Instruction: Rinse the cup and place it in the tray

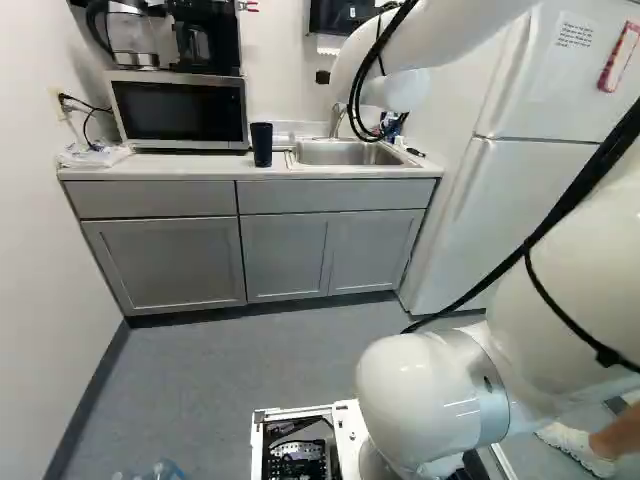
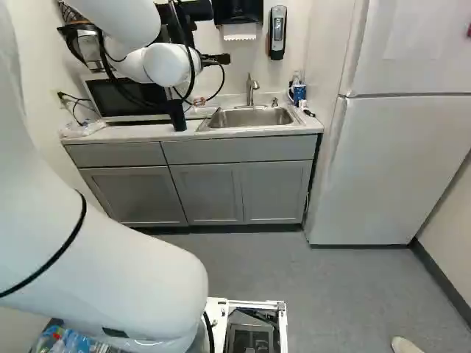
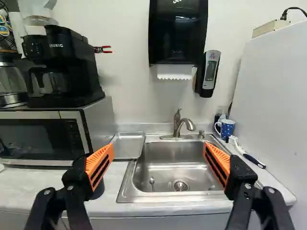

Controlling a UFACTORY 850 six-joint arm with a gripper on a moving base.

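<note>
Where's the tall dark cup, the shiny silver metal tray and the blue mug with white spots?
Tall dark cup [image 1: 262, 146]: left base view, middle of its side.
Shiny silver metal tray [image 3: 128, 145]: wrist view, its flat inside.
Spotted blue mug [image 3: 228, 130]: wrist view, its side.

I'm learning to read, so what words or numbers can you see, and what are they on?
"KEURIG": on the black coffee maker.
Cut off, unreadable: the writing atop the paper towel dispenser.
Too small to read: the white note and red strip on the fridge, and the gray wall dispenser's label.
</note>
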